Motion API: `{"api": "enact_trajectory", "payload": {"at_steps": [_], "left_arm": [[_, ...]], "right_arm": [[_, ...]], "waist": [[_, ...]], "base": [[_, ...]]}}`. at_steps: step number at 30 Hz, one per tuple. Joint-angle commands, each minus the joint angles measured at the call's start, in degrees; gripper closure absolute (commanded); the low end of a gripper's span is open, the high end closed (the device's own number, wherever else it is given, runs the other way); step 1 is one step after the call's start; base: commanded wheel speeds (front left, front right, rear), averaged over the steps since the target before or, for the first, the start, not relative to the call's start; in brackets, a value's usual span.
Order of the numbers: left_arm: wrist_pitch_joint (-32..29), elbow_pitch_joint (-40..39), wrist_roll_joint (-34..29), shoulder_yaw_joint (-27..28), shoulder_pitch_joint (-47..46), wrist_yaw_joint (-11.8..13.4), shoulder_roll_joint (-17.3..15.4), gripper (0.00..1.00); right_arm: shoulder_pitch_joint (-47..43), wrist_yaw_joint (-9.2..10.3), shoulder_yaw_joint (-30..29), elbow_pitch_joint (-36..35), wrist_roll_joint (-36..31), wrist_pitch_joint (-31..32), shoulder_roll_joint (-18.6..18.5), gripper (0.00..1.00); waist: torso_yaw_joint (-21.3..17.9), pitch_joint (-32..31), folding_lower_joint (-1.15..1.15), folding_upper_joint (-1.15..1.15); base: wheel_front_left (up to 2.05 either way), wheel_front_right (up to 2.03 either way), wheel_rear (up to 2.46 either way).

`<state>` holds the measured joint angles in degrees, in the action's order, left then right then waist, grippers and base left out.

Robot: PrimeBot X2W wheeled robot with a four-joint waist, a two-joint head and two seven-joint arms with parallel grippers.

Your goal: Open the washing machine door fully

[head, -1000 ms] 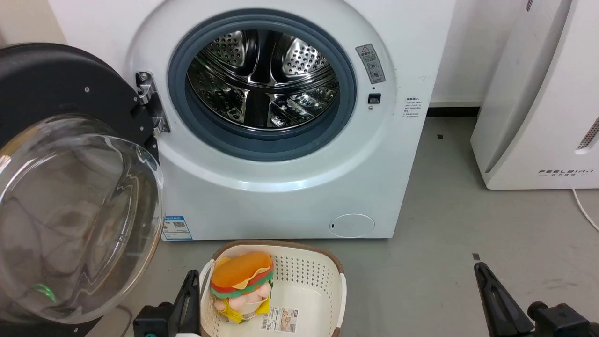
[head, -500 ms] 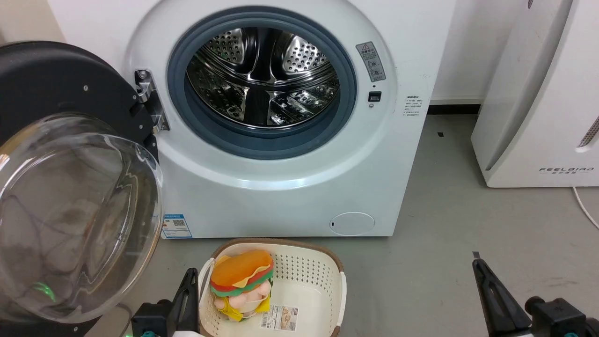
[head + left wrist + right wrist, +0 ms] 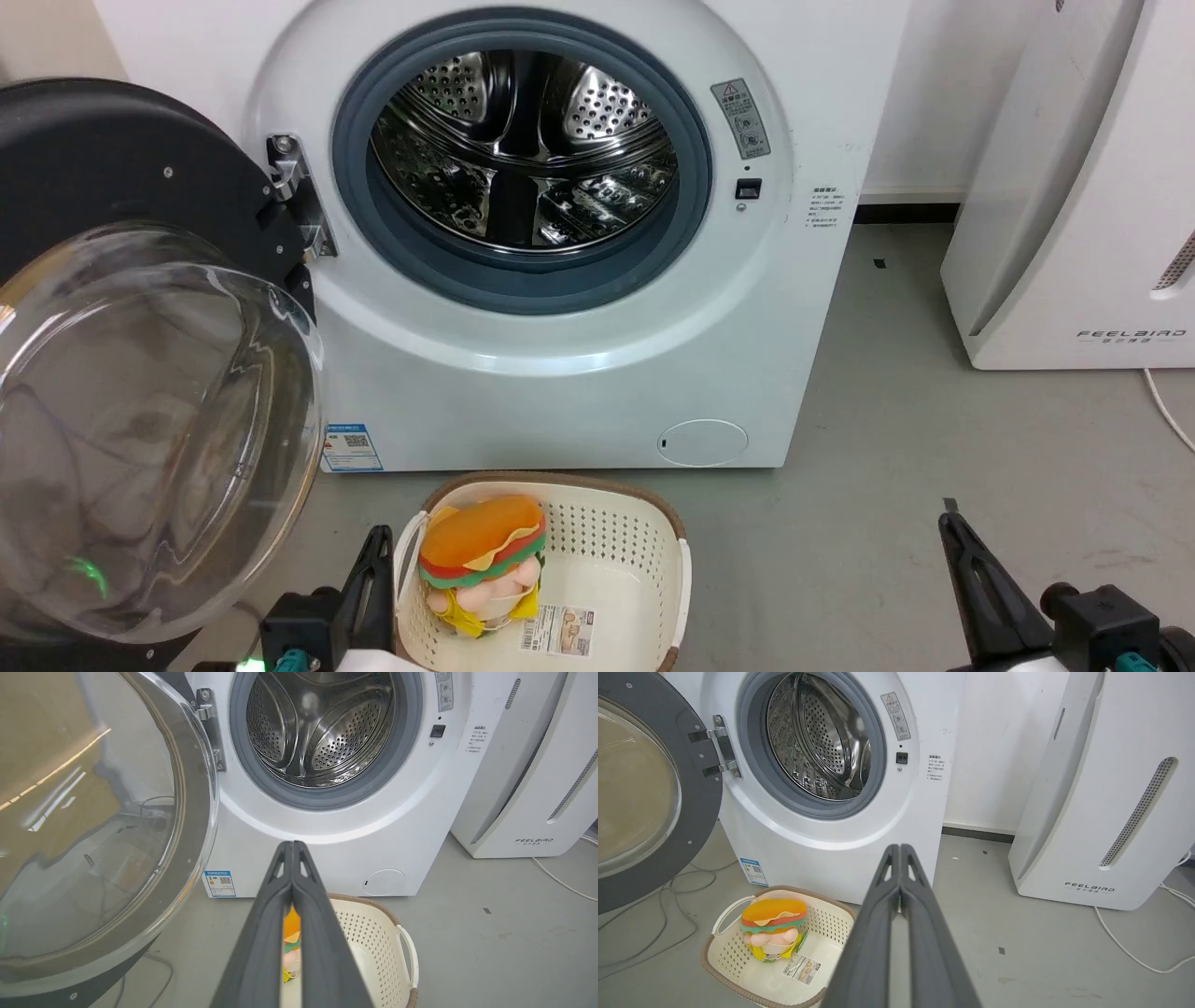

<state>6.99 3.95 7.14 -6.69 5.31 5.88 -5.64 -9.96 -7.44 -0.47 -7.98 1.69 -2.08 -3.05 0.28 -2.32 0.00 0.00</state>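
The white washing machine (image 3: 560, 392) stands with its grey-ringed steel drum (image 3: 523, 149) exposed. The washing machine door (image 3: 121, 159) is swung wide to the left on its hinge (image 3: 299, 196), and its clear glass bowl (image 3: 140, 420) bulges toward me. In the wrist views the door (image 3: 93, 826) (image 3: 640, 788) also hangs open at the left. My left gripper (image 3: 378, 551) is shut at the bottom edge, right of the door's lower rim and apart from it. My right gripper (image 3: 952, 537) is shut over bare floor at the lower right. Both pairs of fingers (image 3: 292, 849) (image 3: 900, 851) hold nothing.
A cream perforated basket (image 3: 644, 551) with a burger plush toy (image 3: 481, 546) sits on the floor in front of the machine, between my grippers. A white FEELBIRD appliance (image 3: 1074, 187) stands to the right, with a white cable (image 3: 1167, 411) beside it. Dark cables (image 3: 654, 924) lie under the door.
The whole head view has drifted slightly, so the camera moved. The door stands at the same angle, and both grippers stay shut low in the view.
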Motion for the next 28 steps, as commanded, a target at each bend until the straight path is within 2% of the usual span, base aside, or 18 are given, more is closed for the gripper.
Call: {"api": "enact_trajectory", "payload": {"at_steps": [1, 28], "left_arm": [[-0.2, -0.45, -0.48, 0.35, -1.14, -0.19, 0.31, 1.0], [-2.35, -1.56, -2.59, 2.36, -2.46, -1.99, 1.09, 1.0]], "right_arm": [[1.2, -0.01, 0.09, 0.32, -0.23, 0.05, 0.05, 1.0], [3.97, -0.02, 0.21, 2.75, -0.69, 0.7, 0.09, 1.0]], "waist": [[0.0, 0.04, 0.0, 0.0], [-0.09, 0.76, 0.0, 0.0]], "base": [[0.0, 0.0, 0.0], [0.0, 0.0, 0.0]]}}
